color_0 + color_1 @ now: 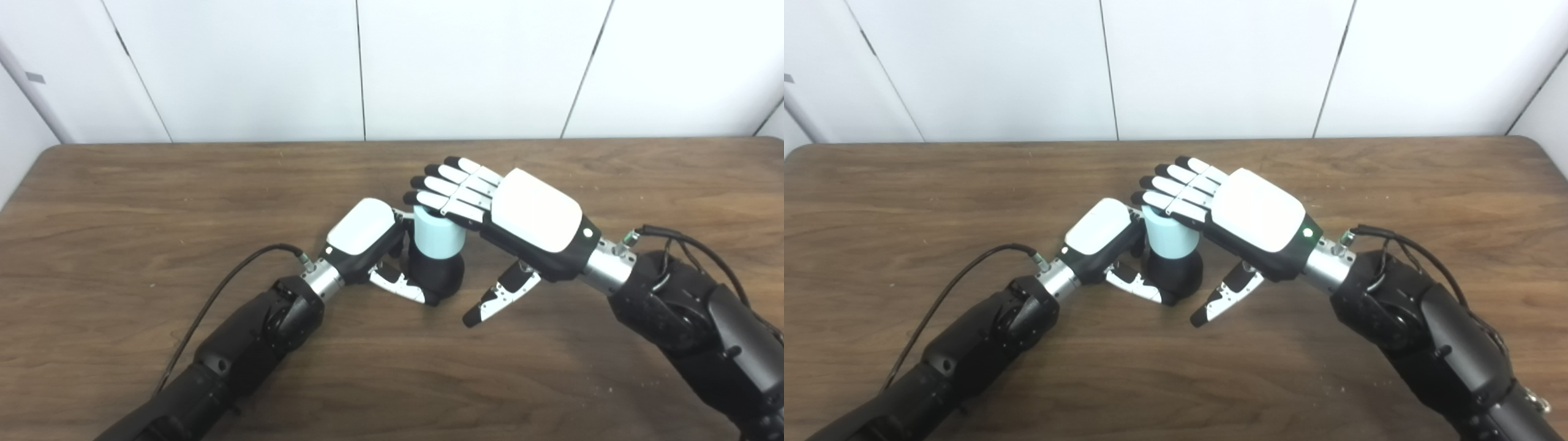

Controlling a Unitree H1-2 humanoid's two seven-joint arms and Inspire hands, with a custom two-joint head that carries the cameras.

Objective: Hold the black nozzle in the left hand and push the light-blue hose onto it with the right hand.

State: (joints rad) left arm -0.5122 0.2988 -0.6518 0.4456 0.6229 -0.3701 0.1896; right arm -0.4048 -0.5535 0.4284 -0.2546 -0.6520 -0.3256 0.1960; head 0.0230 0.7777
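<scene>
Centre of frame, on the wooden table (122, 202): black nozzle (436, 277) stands upright on its base, light-blue hose (436, 233) piece sits on top of it as a short upright cylinder, the two touching end to end. Left hand (367, 245) comes in from lower left and is clamped on the black nozzle from its left side, thumb wrapped across the front near the base, the other fingers hidden behind it. Right hand (1240, 214) comes in from lower right, palm down, fingers (1176, 184) straight and spread flat with the near ones resting on the hose's top rim. Its thumb (1222, 300) hangs down to the right of the nozzle, apart from it, gripping nothing. A black cable (239, 275) loops off the left wrist across the table.
</scene>
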